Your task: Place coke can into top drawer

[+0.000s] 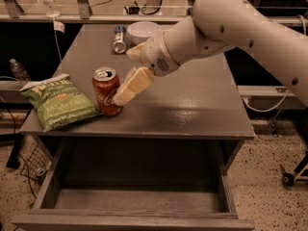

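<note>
Claw (121, 97), spread fully open, hangs centre-left just beside the coke can (106, 92), where a sideways nudge could topple it.

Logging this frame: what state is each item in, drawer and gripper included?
coke can: upright on the table, not yet in the drawer.
top drawer: pulled open, nothing seen inside.
gripper: low beside the coke can, on the side away from the chip bag.
chip bag: lying flat near the table's edge.
silver-and-blue can: on its side at the back.
white bowl: upright at the back.
</note>
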Robot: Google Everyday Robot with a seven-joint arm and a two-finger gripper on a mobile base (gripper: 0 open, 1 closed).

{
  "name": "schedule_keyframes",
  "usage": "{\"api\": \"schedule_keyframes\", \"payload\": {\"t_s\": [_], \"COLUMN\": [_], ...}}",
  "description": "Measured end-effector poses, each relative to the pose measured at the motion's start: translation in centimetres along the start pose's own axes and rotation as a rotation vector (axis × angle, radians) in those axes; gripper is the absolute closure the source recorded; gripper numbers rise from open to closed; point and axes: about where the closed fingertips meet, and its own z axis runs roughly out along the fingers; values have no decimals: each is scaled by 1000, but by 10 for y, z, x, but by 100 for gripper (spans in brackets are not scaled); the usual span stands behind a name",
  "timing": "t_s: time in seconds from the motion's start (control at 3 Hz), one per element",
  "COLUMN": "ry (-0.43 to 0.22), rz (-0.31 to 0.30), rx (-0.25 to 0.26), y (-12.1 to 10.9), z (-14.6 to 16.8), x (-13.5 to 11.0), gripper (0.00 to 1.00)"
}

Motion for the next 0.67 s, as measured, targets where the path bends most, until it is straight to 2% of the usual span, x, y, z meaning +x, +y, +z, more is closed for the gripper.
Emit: {"api": "schedule_keyframes", "payload": {"t_s": [0.67], "ry": [3], "rz": [-19], "rx": [-38], "y": [7], "z": [17], "x": [-5], "gripper": [0]}}
